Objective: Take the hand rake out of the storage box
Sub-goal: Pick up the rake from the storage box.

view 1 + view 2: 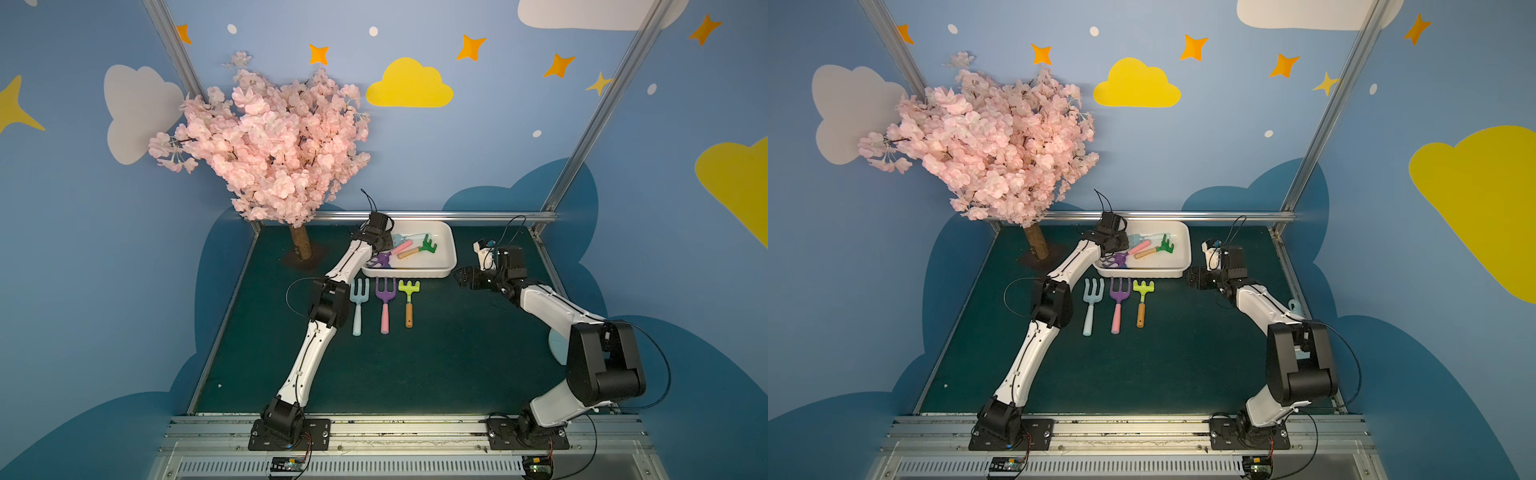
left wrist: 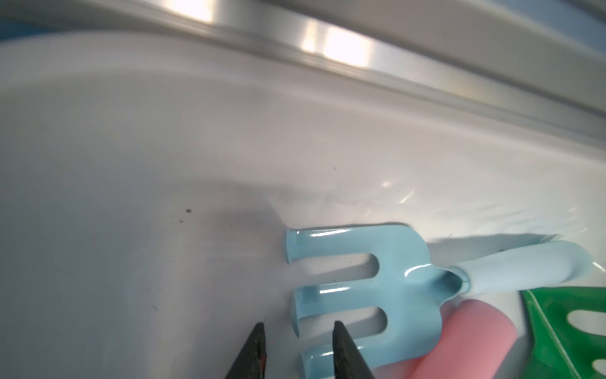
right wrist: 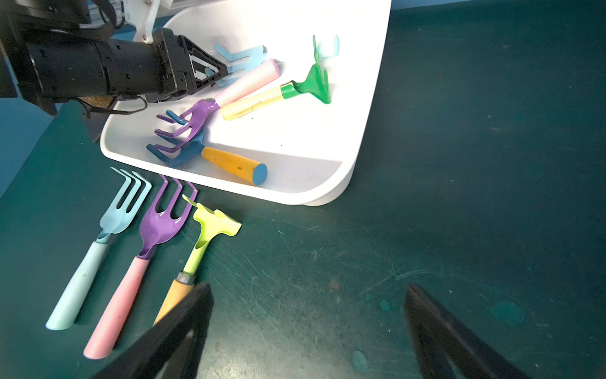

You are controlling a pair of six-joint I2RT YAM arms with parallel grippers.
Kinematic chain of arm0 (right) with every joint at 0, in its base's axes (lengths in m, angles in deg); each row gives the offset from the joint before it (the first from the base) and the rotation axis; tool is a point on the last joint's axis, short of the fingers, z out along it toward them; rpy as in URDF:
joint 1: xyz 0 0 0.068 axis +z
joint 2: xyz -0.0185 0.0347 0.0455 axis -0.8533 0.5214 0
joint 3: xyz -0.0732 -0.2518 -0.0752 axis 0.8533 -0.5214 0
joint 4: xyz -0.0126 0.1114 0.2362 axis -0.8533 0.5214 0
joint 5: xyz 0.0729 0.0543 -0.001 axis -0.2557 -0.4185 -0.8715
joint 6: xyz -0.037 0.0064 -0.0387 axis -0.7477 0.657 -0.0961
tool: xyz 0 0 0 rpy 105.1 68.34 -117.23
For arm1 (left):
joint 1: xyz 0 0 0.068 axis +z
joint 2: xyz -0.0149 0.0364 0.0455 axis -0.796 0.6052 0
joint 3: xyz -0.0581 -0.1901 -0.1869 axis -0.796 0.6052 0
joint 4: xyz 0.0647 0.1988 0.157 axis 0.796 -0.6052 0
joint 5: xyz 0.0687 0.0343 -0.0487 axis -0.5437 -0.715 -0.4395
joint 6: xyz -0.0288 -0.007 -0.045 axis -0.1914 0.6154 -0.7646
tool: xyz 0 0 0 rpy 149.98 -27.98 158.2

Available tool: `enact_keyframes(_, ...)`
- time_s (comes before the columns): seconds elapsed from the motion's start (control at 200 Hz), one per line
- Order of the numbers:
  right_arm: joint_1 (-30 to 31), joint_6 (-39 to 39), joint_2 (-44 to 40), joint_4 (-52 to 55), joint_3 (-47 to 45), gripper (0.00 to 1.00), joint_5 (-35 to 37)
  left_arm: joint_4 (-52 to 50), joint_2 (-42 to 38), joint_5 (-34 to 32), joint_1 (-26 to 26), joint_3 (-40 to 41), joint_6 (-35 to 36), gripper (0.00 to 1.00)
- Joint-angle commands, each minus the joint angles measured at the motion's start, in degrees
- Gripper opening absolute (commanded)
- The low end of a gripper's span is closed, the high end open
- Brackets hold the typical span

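Top view: storage box [image 1: 415, 272] at the worktop's [image 1: 457, 353] far edge, left end effector [image 1: 390, 243] inside it over the pale blue hand rake [image 1: 400, 239]. Left wrist: jaws narrow and empty, one fingertip [image 2: 347, 351] overlapping a tine; better to straddle the neck before closing. Right wrist: right end effector [image 3: 310, 292] gapes wide above the worktop, holding nothing.

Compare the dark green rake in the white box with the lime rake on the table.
The dark green rake lies inside the white box; the lime rake lies on the table before it. The dark green rake's handle is pale yellow, the lime rake's orange-brown. Both have flat toothed heads and wooden handles.
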Motion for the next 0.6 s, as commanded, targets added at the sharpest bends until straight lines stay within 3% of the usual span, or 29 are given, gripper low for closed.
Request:
enact_keyframes(0.0, -0.48, -0.03, 0.89, 0.21, 1.58, 0.94, -1.25, 0.43, 0.76, 0.55, 0.06, -0.82, -0.86, 0.27)
enact_keyframes(0.07, -0.80, 0.07, 1.04, 0.31, 1.58, 0.94, -1.74, 0.32, 0.76, 0.74, 0.09, -0.87, -0.83, 0.17)
enact_keyframes(0.596, -1.25, 0.81, -1.38, 1.26, 1.06, 0.94, -2.89, -0.59, -3.83, 0.56, 0.18, 0.66, 1.48, 0.03)
